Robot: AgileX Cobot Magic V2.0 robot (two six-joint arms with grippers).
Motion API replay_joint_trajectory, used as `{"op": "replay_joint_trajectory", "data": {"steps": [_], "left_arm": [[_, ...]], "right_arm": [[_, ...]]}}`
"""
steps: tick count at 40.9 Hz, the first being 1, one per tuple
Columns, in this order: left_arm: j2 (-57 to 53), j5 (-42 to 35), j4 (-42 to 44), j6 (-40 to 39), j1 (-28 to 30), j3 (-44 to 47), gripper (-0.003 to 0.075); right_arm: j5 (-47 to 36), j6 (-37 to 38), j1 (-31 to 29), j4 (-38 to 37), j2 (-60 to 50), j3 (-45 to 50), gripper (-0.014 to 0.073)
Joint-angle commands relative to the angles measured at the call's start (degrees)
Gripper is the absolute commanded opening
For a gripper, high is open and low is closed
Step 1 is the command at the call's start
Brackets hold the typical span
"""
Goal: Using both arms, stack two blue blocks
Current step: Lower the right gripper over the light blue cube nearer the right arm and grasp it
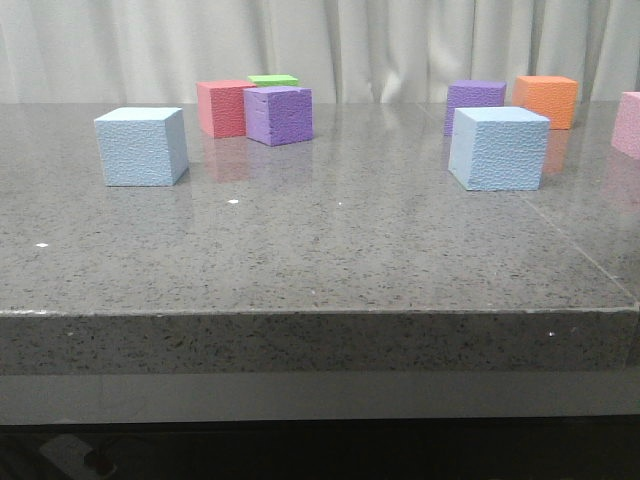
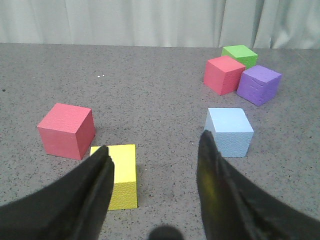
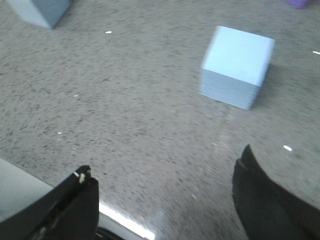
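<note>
Two pale blue blocks stand apart on the grey stone table. The left blue block [image 1: 140, 147] also shows in the left wrist view [image 2: 229, 131], just beyond my left gripper's right finger. My left gripper [image 2: 154, 141] is open and empty above the table. The right blue block [image 1: 498, 148] shows in the right wrist view [image 3: 237, 67], well ahead of my right gripper [image 3: 166, 159], which is open and empty near the table's front edge. Neither gripper shows in the front view.
Red [image 1: 224, 107], green [image 1: 273, 80] and purple [image 1: 278, 115] cubes cluster behind the left blue block. Purple [image 1: 474, 98], orange [image 1: 546, 100] and pink [image 1: 628, 123] cubes stand at the back right. A yellow block [image 2: 123, 172] and a red cube [image 2: 66, 130] lie by my left gripper.
</note>
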Motion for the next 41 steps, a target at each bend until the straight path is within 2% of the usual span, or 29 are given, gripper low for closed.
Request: {"op": "replay_joint_trajectory", "data": {"steps": [1, 7, 10, 14, 16, 25, 41], "left_arm": [[0.5, -4.6, 0.0, -0.6, -0.1, -1.5, 0.0365], [0.5, -4.6, 0.0, -0.6, -0.1, -1.5, 0.0365], [0.5, -4.6, 0.0, -0.6, -0.1, -1.5, 0.0365], [0.5, -4.6, 0.0, -0.6, -0.1, -1.5, 0.0365], [0.5, -4.6, 0.0, -0.6, -0.1, -1.5, 0.0365], [0.5, -4.6, 0.0, -0.6, -0.1, -1.5, 0.0365], [0.5, -4.6, 0.0, -0.6, -0.1, -1.5, 0.0365]], "right_arm": [[-2.4, 4.3, 2.9, -3.7, 4.7, -6.0, 0.0563], [-1.8, 18.8, 4.3, -17.8, 14.2, -13.6, 0.0565], [-0.8, 22.6, 4.3, -21.8, 17.8, -17.0, 0.0572], [-0.5, 25.2, 4.2, -25.0, 22.4, -21.2, 0.0636], [-0.5, 25.9, 3.9, -25.4, 24.3, -23.0, 0.0664], [-0.6, 27.3, 2.9, -25.3, 32.5, -29.2, 0.0665], [-2.3, 27.3, 1.8, -24.8, 40.4, -29.8, 0.0665]]}}
